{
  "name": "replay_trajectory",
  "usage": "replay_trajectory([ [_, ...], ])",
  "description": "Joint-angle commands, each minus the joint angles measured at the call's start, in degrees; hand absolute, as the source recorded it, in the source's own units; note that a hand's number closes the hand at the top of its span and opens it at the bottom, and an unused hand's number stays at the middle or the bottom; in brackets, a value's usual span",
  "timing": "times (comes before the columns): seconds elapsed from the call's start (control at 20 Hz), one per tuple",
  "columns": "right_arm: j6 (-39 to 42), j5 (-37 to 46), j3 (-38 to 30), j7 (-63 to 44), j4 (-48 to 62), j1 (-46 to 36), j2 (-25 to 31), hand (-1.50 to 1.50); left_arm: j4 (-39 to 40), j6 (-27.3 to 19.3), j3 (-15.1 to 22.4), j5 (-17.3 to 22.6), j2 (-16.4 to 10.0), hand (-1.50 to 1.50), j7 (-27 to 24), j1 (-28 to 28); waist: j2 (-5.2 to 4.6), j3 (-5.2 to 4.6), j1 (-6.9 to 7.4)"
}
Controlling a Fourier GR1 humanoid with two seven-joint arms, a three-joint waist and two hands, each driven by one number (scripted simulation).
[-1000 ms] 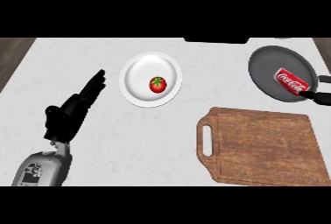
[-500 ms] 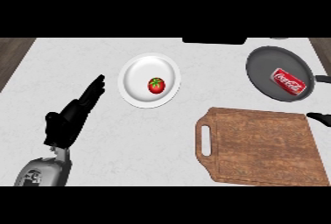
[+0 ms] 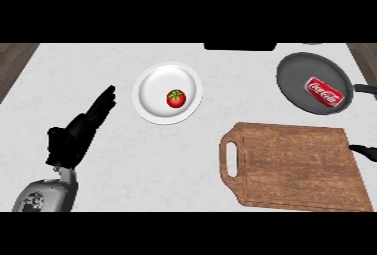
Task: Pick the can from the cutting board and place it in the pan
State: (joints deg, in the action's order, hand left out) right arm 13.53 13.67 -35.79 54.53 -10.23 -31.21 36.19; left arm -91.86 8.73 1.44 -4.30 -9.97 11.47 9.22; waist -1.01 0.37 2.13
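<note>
Looks like placing's basically done: the red Coca-Cola can (image 3: 324, 91) lies on its side in the pan (image 3: 298, 74), off the cutting board (image 3: 294, 164), left hand (image 3: 74, 137) rests straight-fingered at the left, right hand (image 3: 365, 152) is just a sliver at the right edge (can't tell its state), so next is probably only pulling clear.

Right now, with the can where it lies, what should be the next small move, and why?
Probably only a retreat: draw the right hand, just showing at the view's right edge beside the cutting board, back toward rest. The can lies on its side inside the pan, apart from that hand, so the placing looks done.
</note>
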Motion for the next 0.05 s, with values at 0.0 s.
replay_trajectory([
  [0.0, 0.8, -0.5, -0.2, 5.2, 0.0, 0.8, -1.7, -1.50, 0.8, -1.0, 0.2, -0.8, 0.9, 0.00, 2.1, 2.7, 0.01, 0.02, -0.17],
])
